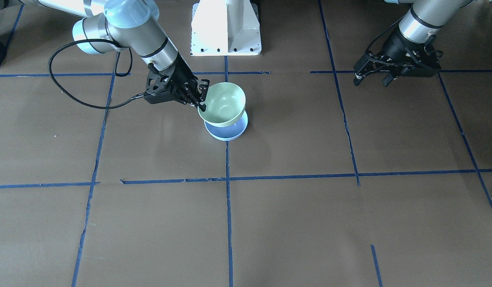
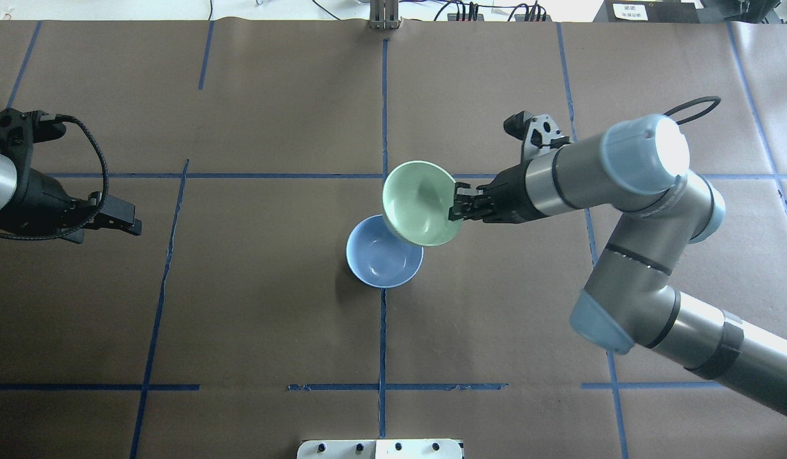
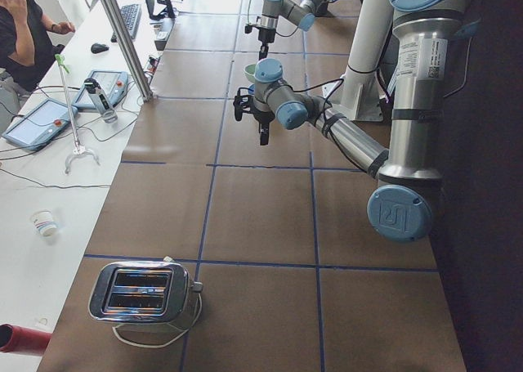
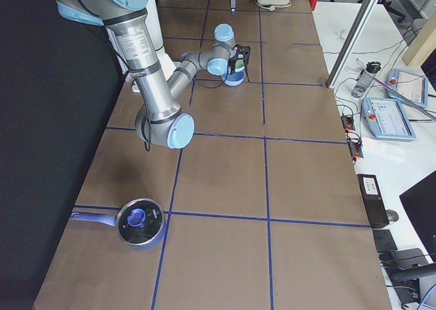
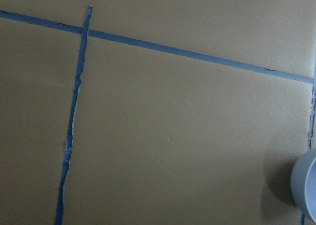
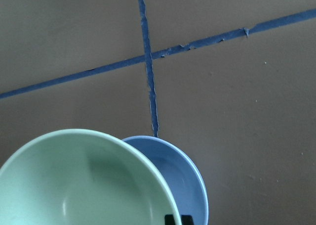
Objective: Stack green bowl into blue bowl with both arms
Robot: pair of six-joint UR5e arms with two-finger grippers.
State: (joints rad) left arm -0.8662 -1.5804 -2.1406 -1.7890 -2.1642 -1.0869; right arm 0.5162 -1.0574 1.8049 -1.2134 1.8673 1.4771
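Over brown table [image 2: 240, 306], right end effector [image 2: 455, 209] pinches rim of green bowl [image 2: 418, 204].

A chrome toaster [image 3: 143, 290] and a lidded blue saucepan [image 4: 139, 223].

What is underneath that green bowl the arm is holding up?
The blue bowl, standing on the table, a little off-centre. The green bowl, held by the right gripper, covers part of its rim and inside; the part showing looks empty.

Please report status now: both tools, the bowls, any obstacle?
Right tool shut on green bowl rim, bowl tilted over blue bowl, not seated. Left tool open, empty, aside. Nothing between bowls.
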